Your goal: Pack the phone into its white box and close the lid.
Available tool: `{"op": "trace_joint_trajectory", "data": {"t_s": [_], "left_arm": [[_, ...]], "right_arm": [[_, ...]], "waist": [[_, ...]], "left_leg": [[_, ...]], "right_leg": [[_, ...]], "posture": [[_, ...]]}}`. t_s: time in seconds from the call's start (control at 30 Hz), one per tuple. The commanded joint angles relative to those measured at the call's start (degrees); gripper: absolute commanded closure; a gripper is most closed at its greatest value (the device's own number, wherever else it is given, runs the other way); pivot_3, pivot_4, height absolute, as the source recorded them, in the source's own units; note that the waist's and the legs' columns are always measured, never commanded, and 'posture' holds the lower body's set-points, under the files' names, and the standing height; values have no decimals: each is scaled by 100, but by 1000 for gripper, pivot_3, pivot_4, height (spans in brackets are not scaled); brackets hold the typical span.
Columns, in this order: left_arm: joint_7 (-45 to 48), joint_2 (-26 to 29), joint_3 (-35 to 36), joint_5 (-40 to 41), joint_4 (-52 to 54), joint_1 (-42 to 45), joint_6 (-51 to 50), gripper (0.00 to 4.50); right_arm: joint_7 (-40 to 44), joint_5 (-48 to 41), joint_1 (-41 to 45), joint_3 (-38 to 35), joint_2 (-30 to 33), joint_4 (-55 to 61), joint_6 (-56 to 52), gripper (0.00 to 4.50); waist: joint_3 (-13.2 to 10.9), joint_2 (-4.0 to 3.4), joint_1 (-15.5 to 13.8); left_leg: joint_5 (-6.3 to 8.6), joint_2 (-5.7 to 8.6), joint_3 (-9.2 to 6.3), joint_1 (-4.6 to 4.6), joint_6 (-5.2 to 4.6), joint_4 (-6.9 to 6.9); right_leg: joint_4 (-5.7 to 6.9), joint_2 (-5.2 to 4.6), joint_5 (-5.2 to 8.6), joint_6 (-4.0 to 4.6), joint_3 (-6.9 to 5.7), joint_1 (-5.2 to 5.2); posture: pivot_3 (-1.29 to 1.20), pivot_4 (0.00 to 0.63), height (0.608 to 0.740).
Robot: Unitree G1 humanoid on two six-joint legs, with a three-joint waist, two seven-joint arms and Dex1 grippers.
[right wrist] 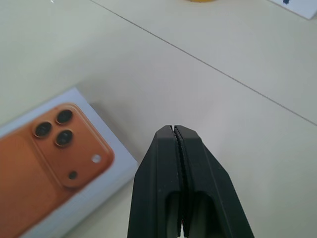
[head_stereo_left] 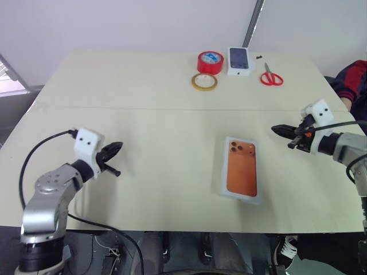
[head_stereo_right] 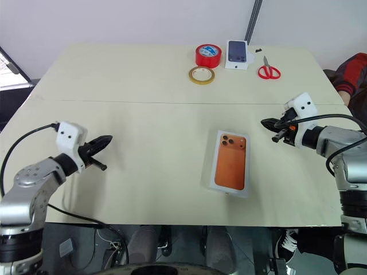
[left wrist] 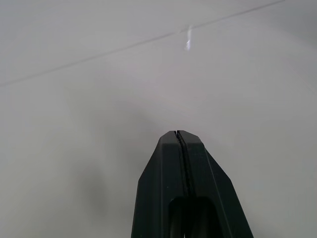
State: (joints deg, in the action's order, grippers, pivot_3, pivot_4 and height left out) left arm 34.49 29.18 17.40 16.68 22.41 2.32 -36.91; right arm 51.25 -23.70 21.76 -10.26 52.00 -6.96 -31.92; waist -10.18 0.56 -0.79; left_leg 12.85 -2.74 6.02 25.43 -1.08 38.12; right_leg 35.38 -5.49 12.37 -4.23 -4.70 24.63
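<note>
Lid with the orange phone print faces up mid-table, right of centre. I read it as seated over the white box. The phone is hidden, so I judge it packed inside, and the box looks closed.

Handling guess: light, stiff cardboard with a glossy, slippery top. Corners would dent, so I'd pinch the long side walls and press flat to seat it.

Left gripper has its fingers pressed together, empty, well apart from the box. Right gripper is the same, near the box's far right corner.

Along the far edge sit a red tape roll, a yellow tape ring, a smaller phone box and scissors.
</note>
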Motion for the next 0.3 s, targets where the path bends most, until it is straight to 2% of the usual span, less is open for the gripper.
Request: {"op": "trace_joint_trajectory", "data": {"t_s": [0.03, 0.3], "left_arm": [[-229, -32, 77, 94, 339, -20, 34, 4500], [-500, -95, -48, 162, 385, -40, 96, 4500]], "right_arm": [[278, 38, 281, -62, 82, -338, 213, 4450], [599, 155, 421, 68, 17, -585, 341, 4450]], "waist": [[0, 0, -3], [0, 0, 12]], "left_leg": [[0, 1, 0, 0, 0, 0], [1, 0, 3, 0, 1, -3]], "right_leg": [[0, -1, 0, 0, 0, 0], [-1, -1, 0, 0, 1, 1]], "posture": [[0, 150, 740], [0, 150, 740]]}}
